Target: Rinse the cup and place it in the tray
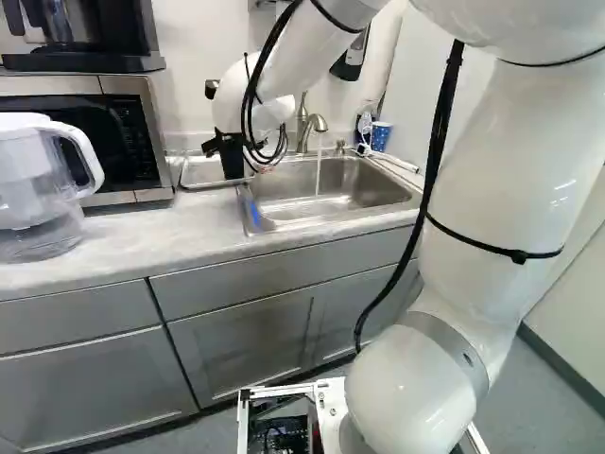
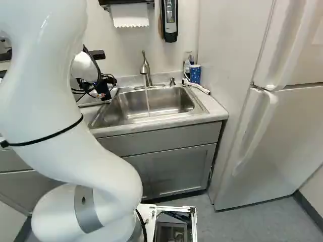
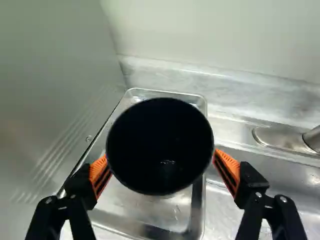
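Note:
At the left end of the sink in the left base view, my gripper (image 1: 225, 146) is low over the metal tray (image 1: 210, 172). In the wrist view the gripper (image 3: 161, 159) has its fingers spread wide and open, one on each side of the dark cup (image 3: 160, 145). The cup's round mouth faces the camera, and its rim overlaps both fingertips. Its base is hidden, so contact with the tray (image 3: 199, 212) cannot be told. Both orange pads (image 3: 227, 165) look straight, close to the cup's sides.
Water runs from the faucet (image 2: 146, 70) into the sink (image 2: 156, 105). A blue patterned cup (image 2: 195, 73) stands behind the sink's right corner. The microwave (image 1: 142, 132) and a clear pitcher (image 1: 38, 189) are left of the tray; a fridge (image 2: 282, 111) stands at the right.

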